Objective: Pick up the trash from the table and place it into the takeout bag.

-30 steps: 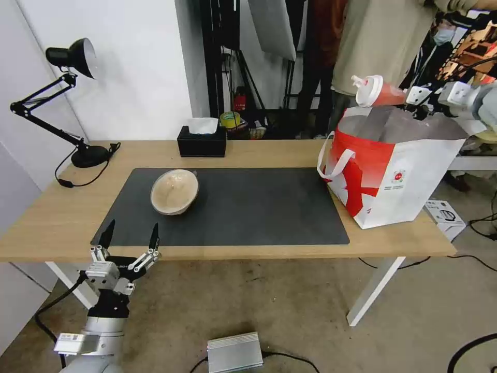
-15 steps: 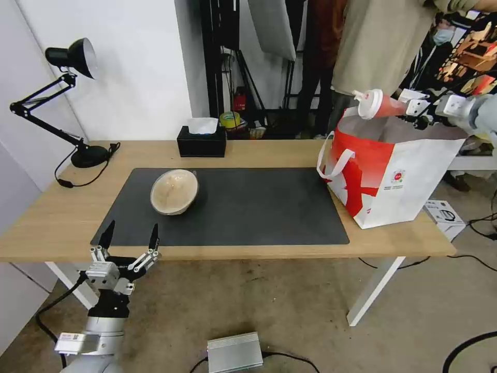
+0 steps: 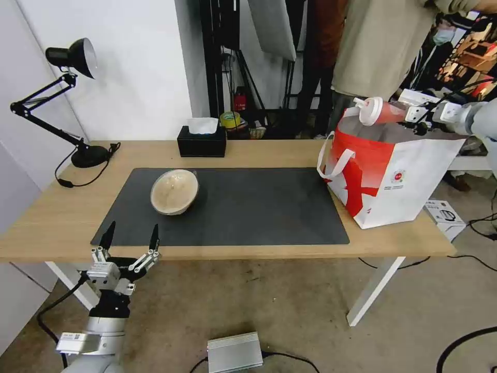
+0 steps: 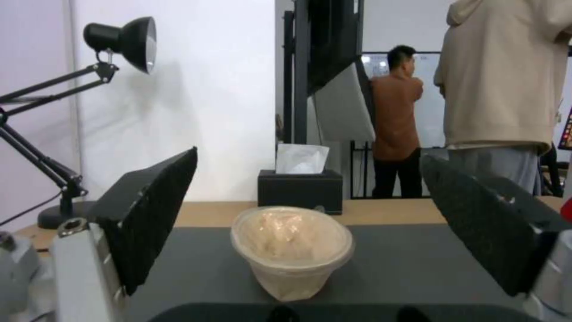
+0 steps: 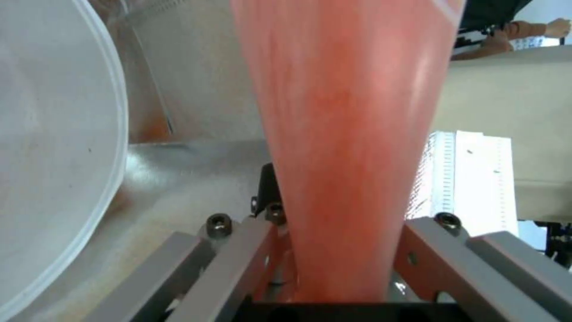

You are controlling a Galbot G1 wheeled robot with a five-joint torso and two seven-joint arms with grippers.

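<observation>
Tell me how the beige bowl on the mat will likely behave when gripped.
The beige bowl looks thin-walled with a flared rim, so it is probably light and may flex under a squeeze. It narrows to a small base and already sits tilted, so a push could tip it. The open left gripper faces it.

The left gripper [image 3: 130,239] has black pointed fingers [image 3: 107,234] on silver-grey linkages above a black wrist and grey arm with a black cable, while the right gripper [image 3: 414,113] is white-grey with dark screws.
</observation>
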